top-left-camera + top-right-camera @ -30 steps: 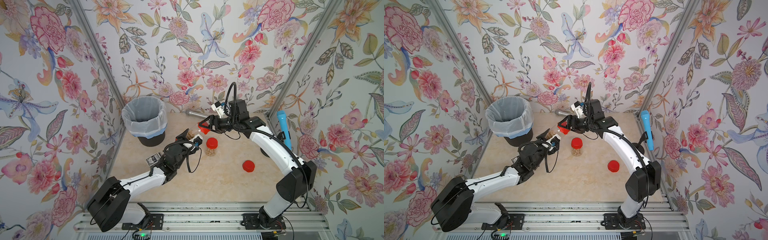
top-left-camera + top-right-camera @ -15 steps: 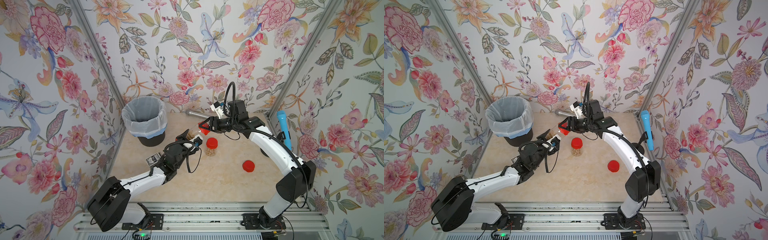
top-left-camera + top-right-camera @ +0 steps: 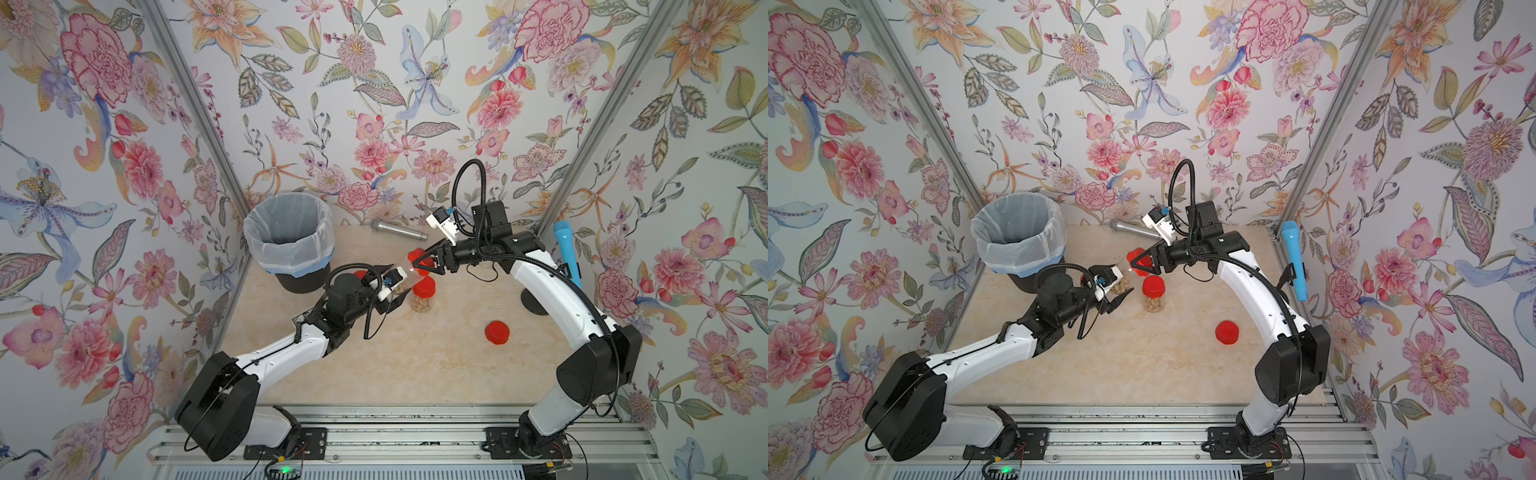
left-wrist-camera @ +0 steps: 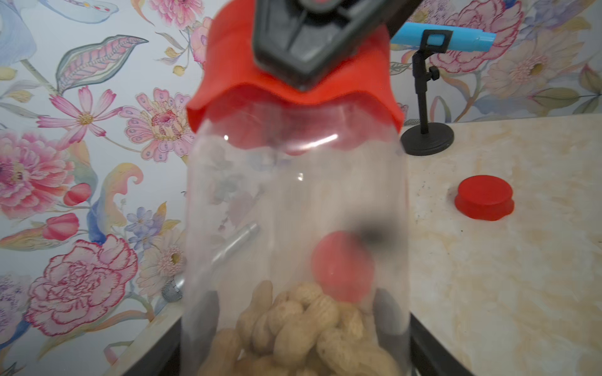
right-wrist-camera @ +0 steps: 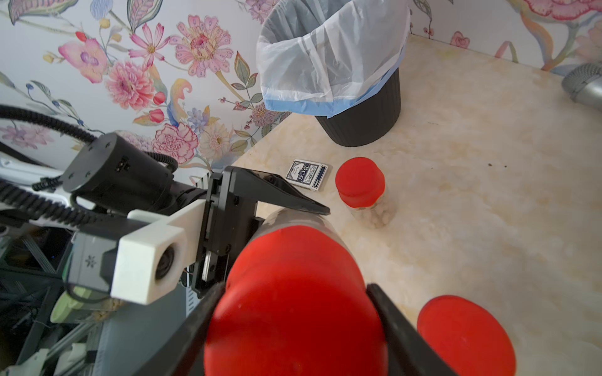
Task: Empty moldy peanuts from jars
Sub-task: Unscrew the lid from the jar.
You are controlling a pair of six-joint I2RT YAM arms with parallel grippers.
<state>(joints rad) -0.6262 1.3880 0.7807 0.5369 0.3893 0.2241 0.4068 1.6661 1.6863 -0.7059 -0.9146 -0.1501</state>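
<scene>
Right wrist view: right claw [image 5: 296, 286] pinches the round red screw lid [image 5: 293, 312], probably to unscrew it, while left claw [image 4: 298, 309] clamps the clear plastic jar [image 4: 293, 195] steady above the bench [image 5: 488, 162] middle, pale tan peanuts [image 4: 286, 341] inside.

Lifted jar [image 4: 293, 211]: clear, tilted, red lid [image 5: 293, 309] on, peanuts [image 4: 293, 325] heaped at base end. Second jar [image 3: 423, 297] upright just beside its lid end, capped, part-filled. Third jar [image 5: 360, 192] upright, capped, farther off. Loose red lid [image 3: 496, 333] lies flat, well apart.
</scene>
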